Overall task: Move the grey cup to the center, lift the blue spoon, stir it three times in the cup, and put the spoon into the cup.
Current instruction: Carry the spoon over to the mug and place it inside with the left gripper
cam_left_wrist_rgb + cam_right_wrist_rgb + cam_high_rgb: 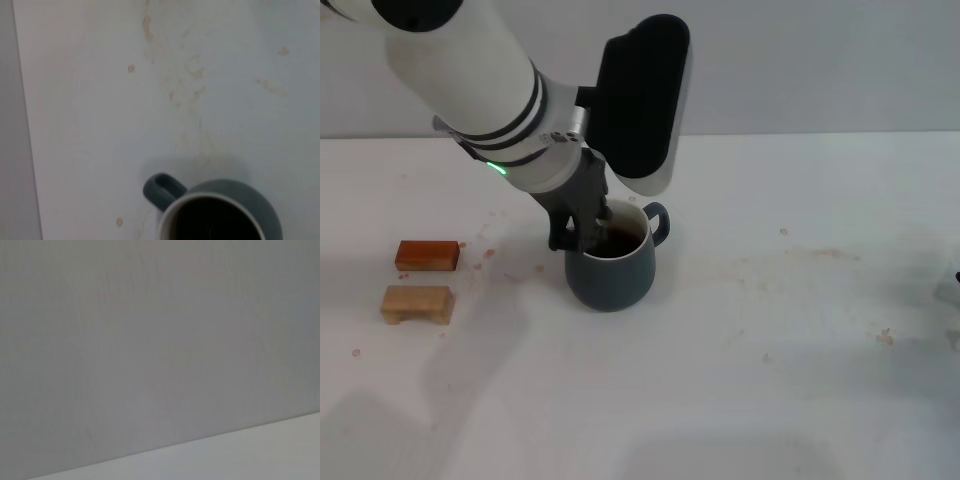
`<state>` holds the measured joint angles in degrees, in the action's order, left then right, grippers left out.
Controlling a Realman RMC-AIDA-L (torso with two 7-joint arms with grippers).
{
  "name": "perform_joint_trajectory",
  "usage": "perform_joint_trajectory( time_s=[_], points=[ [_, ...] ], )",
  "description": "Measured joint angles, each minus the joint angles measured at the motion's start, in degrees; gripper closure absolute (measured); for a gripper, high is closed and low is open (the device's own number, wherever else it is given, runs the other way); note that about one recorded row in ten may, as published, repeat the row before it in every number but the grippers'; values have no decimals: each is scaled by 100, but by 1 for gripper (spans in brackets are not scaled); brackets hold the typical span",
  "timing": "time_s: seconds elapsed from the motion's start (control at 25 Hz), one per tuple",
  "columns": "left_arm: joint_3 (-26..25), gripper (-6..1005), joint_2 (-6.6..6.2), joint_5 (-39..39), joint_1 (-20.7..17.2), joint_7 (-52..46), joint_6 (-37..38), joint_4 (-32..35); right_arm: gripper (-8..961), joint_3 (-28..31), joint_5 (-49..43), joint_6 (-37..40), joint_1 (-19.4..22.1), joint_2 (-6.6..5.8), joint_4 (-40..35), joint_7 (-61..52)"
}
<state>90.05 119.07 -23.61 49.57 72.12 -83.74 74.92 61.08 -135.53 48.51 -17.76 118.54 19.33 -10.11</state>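
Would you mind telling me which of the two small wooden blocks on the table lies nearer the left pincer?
The reddish-orange wooden block; it lies farther from the robot than the pale tan wooden block, so closer to the left pincer at the rounded blue-grey ceramic mug.

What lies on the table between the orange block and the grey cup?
In the head view, no object lies between the orange block and the grey cup; only bare table with small reddish stains.

No text, label, brand, number or sign can be read on anything in any of these views.
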Motion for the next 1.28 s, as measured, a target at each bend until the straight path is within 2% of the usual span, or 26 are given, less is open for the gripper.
perform_joint_trajectory(
  time_s=[0.2,0.64,1.28],
  points=[
    [-175,856,-26,158,-32,-125,-273,71,920,0,-2,0,-6,-7,0,0],
    [-81,858,-10,90,-34,-338,-800,424,920,-3,-76,0,-51,-7,0,0],
    [235,861,2,-168,110,-363,-52,289,919,0,-97,-1,19,-6,-1,0]
  ],
)
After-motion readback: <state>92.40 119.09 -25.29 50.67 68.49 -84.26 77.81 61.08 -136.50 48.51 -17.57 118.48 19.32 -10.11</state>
